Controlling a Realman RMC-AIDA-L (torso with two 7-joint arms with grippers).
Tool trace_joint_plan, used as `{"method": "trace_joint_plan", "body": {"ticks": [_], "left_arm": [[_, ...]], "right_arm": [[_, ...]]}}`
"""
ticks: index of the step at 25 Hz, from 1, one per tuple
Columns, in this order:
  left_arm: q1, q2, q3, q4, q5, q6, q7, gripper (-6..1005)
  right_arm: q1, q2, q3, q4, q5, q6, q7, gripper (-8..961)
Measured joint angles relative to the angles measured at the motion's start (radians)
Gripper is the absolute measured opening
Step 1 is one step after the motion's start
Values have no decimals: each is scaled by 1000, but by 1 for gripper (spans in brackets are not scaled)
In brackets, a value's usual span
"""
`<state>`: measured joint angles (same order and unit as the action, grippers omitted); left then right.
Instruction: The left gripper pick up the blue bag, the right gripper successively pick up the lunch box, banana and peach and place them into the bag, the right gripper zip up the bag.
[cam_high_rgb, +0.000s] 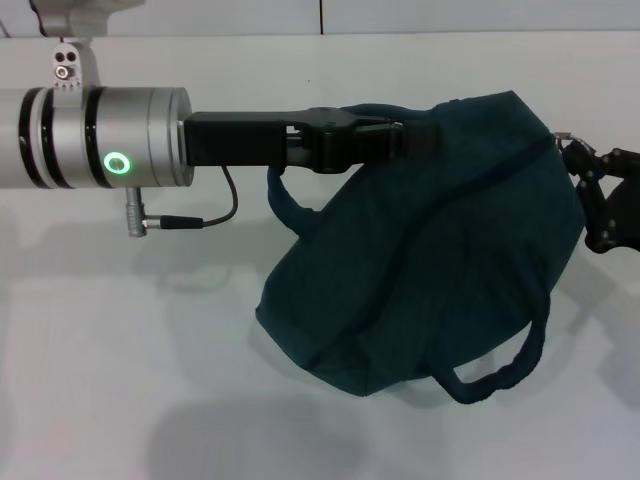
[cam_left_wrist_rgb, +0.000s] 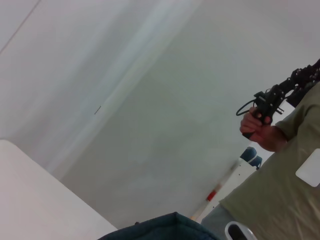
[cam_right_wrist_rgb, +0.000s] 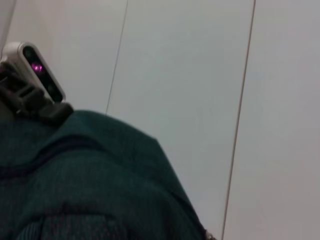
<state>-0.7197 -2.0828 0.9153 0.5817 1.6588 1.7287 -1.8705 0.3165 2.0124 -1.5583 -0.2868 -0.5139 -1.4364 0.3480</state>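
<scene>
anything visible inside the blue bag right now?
No. The blue bag, held up by the left gripper, shows only outer fabric; its contents are covered. The right gripper sits at its end.

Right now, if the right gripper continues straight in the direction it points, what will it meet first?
The right gripper points toward the robot's left, and the blue bag lies directly in front of it, seemingly already at its tip. So it would likely press into the bag's fabric first, though depth is unclear.
</scene>
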Motion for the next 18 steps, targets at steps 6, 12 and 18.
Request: {"method": "trace_joint_plan", "body": {"ticks": [6,12,18], "left_arm": [[-1,0,-8,-2,-4,-3,2,55],[2,-2,-23,-4,-18,-21,2,55],[23,-1,-23,-5,-21,-95,5,55]], "right_arm": [[7,1,-33,-4,-1,-3,0,28],[6,1,-25,-1,33,3,6,118],[-4,-3,40,14,32,14,3,357]]}}
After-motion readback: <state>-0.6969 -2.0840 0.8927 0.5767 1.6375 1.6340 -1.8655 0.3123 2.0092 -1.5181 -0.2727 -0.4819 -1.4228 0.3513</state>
